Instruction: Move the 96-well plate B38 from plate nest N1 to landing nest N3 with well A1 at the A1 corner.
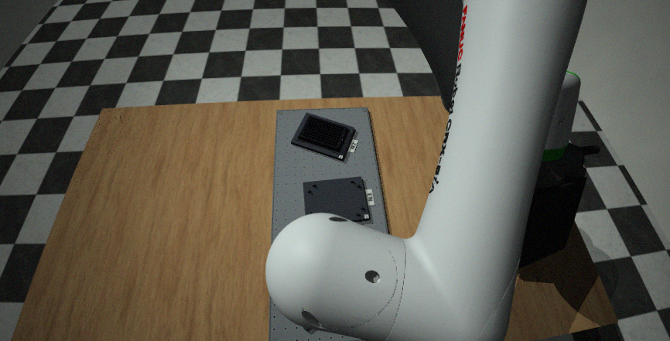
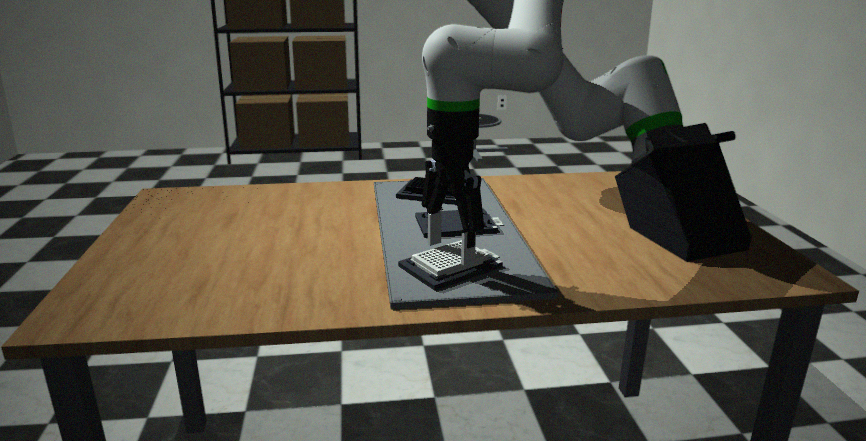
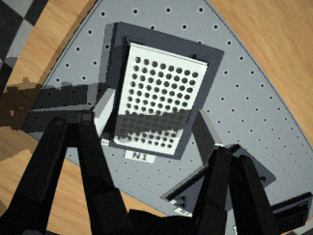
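The white 96-well plate B38 point(image 3: 161, 98) point(image 2: 451, 268) sits flat in the dark plate nest N1 at the near end of the grey deck, with the N1 label point(image 3: 137, 156) just in front of it. My gripper point(image 2: 451, 247) hangs straight above it, open and empty. One finger stands at each long side of the plate point(image 3: 156, 121), low near its top edge. The black plate B83 point(image 1: 323, 134) sits on nest N2 at the far end. The landing nest N3 point(image 1: 335, 196) lies empty between them. In the top view the arm's elbow hides N1 and the gripper.
The grey perforated deck lies on a wooden table. The robot's black base point(image 2: 681, 192) stands at the table's right end. A shelf with cardboard boxes point(image 2: 284, 53) stands far behind the table.
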Controlling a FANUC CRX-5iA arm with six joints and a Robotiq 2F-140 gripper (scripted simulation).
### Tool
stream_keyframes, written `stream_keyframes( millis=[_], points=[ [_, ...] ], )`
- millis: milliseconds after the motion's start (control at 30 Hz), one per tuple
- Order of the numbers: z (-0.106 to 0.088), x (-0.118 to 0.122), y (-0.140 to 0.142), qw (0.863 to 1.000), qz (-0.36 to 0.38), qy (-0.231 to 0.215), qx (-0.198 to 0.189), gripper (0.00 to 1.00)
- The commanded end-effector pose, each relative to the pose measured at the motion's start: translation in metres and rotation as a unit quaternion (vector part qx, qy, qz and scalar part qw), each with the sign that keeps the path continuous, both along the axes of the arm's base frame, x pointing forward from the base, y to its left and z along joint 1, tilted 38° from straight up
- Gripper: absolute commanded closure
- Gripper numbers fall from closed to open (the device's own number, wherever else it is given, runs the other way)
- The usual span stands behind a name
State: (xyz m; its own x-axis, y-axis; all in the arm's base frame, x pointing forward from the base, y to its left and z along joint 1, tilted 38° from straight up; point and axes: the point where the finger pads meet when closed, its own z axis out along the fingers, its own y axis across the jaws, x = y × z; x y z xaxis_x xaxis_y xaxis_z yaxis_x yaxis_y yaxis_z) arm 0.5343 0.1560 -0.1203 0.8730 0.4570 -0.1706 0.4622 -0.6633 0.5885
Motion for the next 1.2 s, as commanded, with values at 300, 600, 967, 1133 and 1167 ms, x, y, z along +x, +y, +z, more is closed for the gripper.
stream_keyframes(
  millis=[300, 600, 967, 1133, 1167],
  points=[
    [-0.0039, 0.0009, -0.0027, 1.000, 0.000, 0.000, 0.000, 0.34],
    [-0.0064, 0.0014, -0.0046, 1.000, 0.000, 0.000, 0.000, 0.34],
    [-0.0085, 0.0018, -0.0062, 1.000, 0.000, 0.000, 0.000, 0.34],
    [-0.0091, 0.0019, -0.0066, 1.000, 0.000, 0.000, 0.000, 0.34],
    [-0.0091, 0.0019, -0.0066, 1.000, 0.000, 0.000, 0.000, 0.34]
  ],
)
